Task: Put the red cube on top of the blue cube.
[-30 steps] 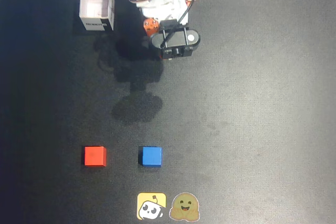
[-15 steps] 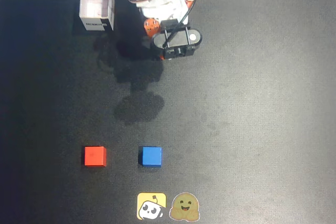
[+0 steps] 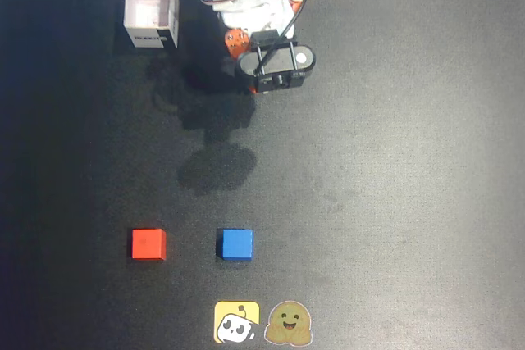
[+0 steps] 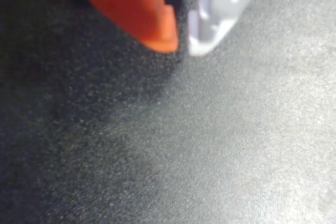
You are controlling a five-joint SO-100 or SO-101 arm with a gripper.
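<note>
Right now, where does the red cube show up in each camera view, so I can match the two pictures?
Overhead view: the red cube sits low and left of centre, beside the blue cube with a gap between them.
Wrist view: not in it; only the claw and bare mat show.
Shared landmark: the dark mat appears in both views.

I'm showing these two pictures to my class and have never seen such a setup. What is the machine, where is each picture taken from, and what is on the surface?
It is a small robot arm on a dark mat. One picture looks straight down from above; the other comes from a camera on the arm's wrist, showing its pincer, orange and white fingertips nearly together, holding nothing. From above, a red cube and a blue cube sit apart. A white open box stands beside the arm, and two stickers lie at the bottom edge.
</note>
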